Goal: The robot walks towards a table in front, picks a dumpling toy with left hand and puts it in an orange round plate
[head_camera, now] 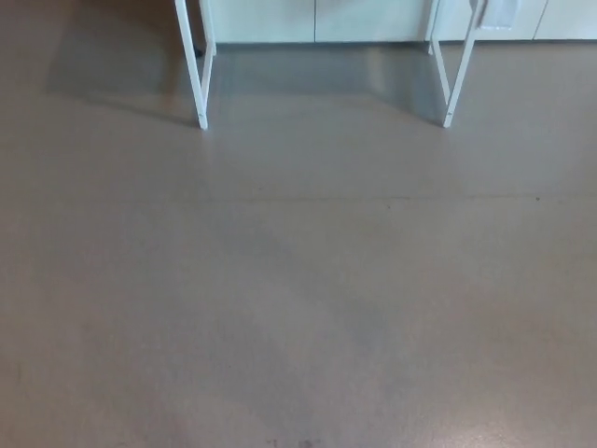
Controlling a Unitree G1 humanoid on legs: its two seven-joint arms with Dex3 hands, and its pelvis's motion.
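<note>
Only the white legs of a table show, at the top of the head view: the left leg (195, 70) and the right leg (457, 79). The tabletop is out of the picture, so neither a dumpling toy nor an orange round plate can be seen. Neither of my hands nor any part of my arms shows.
Grey-brown floor (298, 280) fills nearly the whole picture between me and the table legs. Behind the legs runs a pale wall or row of cabinet fronts (317, 21). A faint seam (392, 197) crosses the floor.
</note>
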